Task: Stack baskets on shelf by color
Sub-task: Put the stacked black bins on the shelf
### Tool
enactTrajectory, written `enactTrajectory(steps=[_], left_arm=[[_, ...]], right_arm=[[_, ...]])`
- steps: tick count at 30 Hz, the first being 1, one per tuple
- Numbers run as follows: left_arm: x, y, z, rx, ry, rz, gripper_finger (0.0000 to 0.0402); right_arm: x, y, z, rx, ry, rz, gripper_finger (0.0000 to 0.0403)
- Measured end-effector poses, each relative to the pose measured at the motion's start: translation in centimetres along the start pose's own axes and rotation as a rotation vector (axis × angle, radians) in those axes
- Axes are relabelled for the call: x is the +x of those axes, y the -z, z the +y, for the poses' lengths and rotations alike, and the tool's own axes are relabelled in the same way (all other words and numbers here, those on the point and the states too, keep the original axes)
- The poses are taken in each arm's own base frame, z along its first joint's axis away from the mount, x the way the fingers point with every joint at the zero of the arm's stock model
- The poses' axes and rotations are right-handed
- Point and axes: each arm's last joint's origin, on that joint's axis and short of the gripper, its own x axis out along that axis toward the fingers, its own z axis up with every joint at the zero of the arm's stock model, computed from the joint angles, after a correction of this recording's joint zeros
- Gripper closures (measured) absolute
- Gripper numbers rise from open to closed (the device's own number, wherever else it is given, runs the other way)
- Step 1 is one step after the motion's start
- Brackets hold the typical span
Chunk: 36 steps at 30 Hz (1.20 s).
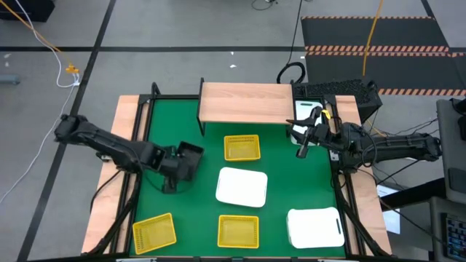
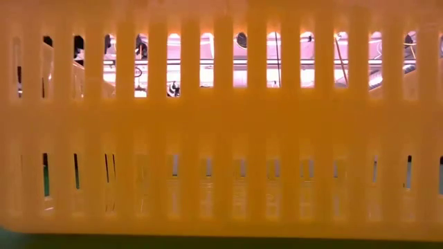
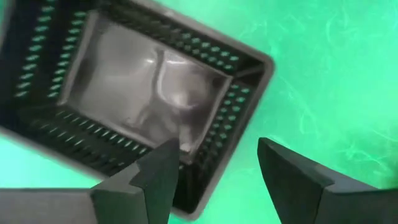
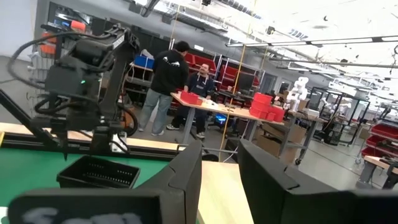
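Left claw [image 3: 214,165]: jaws apart above black basket [image 3: 134,106], desk's [image 1: 280,156] nine o'clock. Right claw [image 1: 301,151]: raised, jaws apart, two o'clock. Shelf [image 1: 245,103] is placed at twelve o'clock.

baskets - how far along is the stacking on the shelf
Done: nothing; the shelf top is bare.
In hand: the left gripper, open, sits over the rim of a black basket on the mat.
Left: three yellow baskets and two white baskets lie on the mat. The right gripper waits, open and empty, near the shelf's end.
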Motion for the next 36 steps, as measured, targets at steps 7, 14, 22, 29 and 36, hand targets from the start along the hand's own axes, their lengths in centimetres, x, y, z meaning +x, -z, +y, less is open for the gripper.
enactTrajectory(steps=[7, 14, 22, 29, 36], left_arm=[[1.7, -0.4, -1.2, 0.084, -0.04, 0.047, 0.021], [4.1, -1.0, -1.6, 0.103, -0.096, 0.126, 0.0255], [4.7, -1.5, -1.8, 0.1, -0.101, 0.11, 0.0384], [1.1, -3.2, -2.3, 0.052, -0.062, 0.061, 0.0387], [-7.2, -5.4, -2.6, 0.143, -0.116, 0.043, 0.0385]], right_arm=[[0.0, -0.1, 0.0, 0.011, 0.003, -0.013, 0.0303], [0.0, -0.2, 0.2, 0.037, -0.067, -0.039, 0.0303], [0.1, -0.3, 0.2, 0.04, -0.063, -0.052, 0.0303], [0.3, -0.1, 0.3, 0.037, -0.067, -0.04, 0.0303], [0.3, -0.1, 0.3, 0.034, -0.069, -0.032, 0.0303]])
